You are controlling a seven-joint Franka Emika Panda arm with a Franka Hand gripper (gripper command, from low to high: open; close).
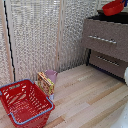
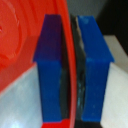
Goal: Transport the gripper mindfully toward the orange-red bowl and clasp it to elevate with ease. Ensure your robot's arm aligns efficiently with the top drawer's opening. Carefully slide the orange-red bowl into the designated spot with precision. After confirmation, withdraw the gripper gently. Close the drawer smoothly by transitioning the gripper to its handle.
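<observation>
Taking the cabinet (image 1: 107,45) as my reference, I see a red lattice basket (image 1: 24,103) on the wooden floor well off toward the exterior view's left, with a pink cup (image 1: 51,75) just beyond it. The top drawer (image 1: 105,40) sits open, its handle (image 1: 103,39) untouched. Above the cabinet top, the orange-red bowl (image 1: 113,8) hangs tilted. My wrist view shows the gripper (image 2: 71,75) clamped on the bowl's rim between blue fingers (image 2: 50,70).

Red lattice basket (image 1: 24,103) on wooden floor (image 1: 90,95), far below the end effector, small box (image 1: 45,82) and pink cup (image 1: 51,75) seen behind it, white blinds (image 1: 40,35) beyond.
</observation>
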